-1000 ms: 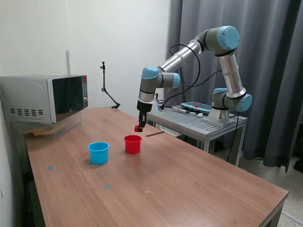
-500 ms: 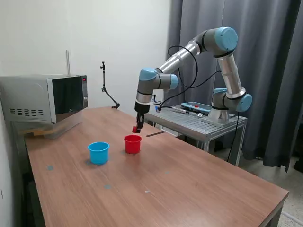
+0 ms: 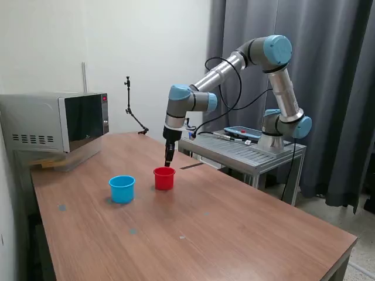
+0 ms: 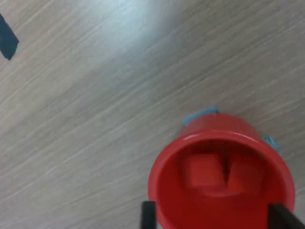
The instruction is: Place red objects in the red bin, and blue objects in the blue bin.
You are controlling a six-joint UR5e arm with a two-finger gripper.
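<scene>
The red bin (image 3: pixel 164 178) stands on the wooden table (image 3: pixel 234 234), and the wrist view looks straight down into the red bin (image 4: pixel 162 191). Two red objects (image 4: pixel 204 171) (image 4: pixel 244 174) lie side by side on its bottom. My gripper (image 3: pixel 169 158) hangs just above the bin's far rim. In the wrist view the gripper (image 4: pixel 214 217) is open, its dark fingertips (image 4: pixel 148 214) spread wide with nothing between them. The blue bin (image 3: pixel 122 188) sits to the exterior view's left of the red one. No blue objects show in either view; the blue bin's inside is hidden.
A microwave (image 3: pixel 55 123) stands at the table's far corner on the exterior view's left. A thin black stand (image 3: pixel 133 114) rises at the back edge. The arm's base sits on a grey side table (image 3: pixel 246 151) behind. A dark tape mark (image 4: pixel 7 42) lies on the wood.
The gripper moved slightly toward the exterior view's left above the red bin. The red cube that hung in its fingers is gone from them.
</scene>
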